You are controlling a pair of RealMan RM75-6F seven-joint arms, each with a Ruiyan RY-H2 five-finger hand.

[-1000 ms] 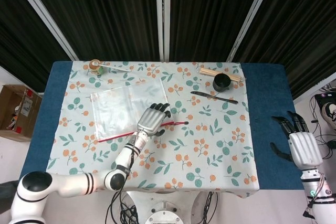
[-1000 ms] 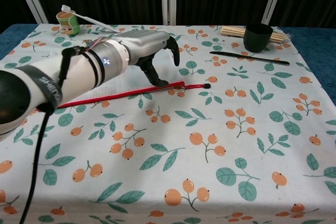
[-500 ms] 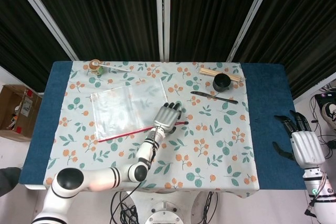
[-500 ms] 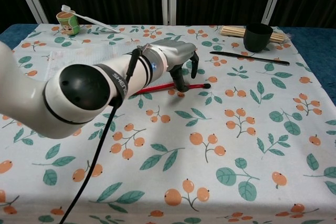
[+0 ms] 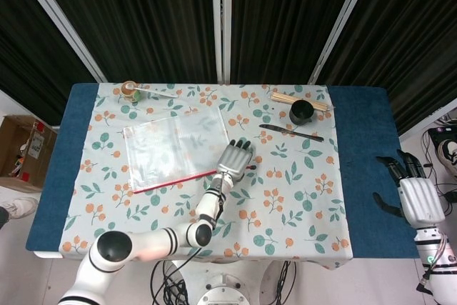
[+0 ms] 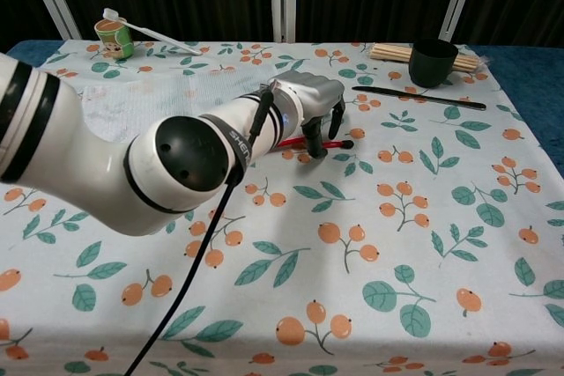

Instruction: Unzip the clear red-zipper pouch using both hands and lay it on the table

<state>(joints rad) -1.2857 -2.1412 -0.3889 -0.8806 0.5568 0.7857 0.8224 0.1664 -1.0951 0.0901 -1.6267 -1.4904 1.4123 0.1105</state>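
Head view: left hand (image 5: 235, 158), palm down, fingers spread and curved, set over the right-hand end of the red zipper (image 5: 175, 179); whether it pinches the slider cannot be told from above. Clear pouch (image 5: 175, 146) lies flat on the floral table (image 5: 300, 198), behind and to the left of this hand, its zipper edge running away from the fingers toward the near-left corner. Over the past second the hand has travelled rightward along the zipper line, from near its middle to its end. Right hand (image 5: 416, 198) hangs off the table's right edge, well apart from the pouch, fingers apart, holding nothing; it has barely shifted. Beyond the left hand: black cup (image 5: 300, 111), bundle of sticks (image 5: 285, 97), dark knife-like strip (image 5: 293, 132); far to its left, a small green cup (image 5: 129, 90). Chest view: left hand (image 6: 313, 107) arched over the zipper's black-tipped end (image 6: 347, 143), fingertips (image 6: 311, 149) down on or at the red strip, contact with the slider uncertain. The red line (image 6: 295, 140) shows only just beside the hand; the arm hides the rest. Judgement: the hand has only just come down to the zipper's end, and unzipping has not visibly begun; the pouch already rests on the table.
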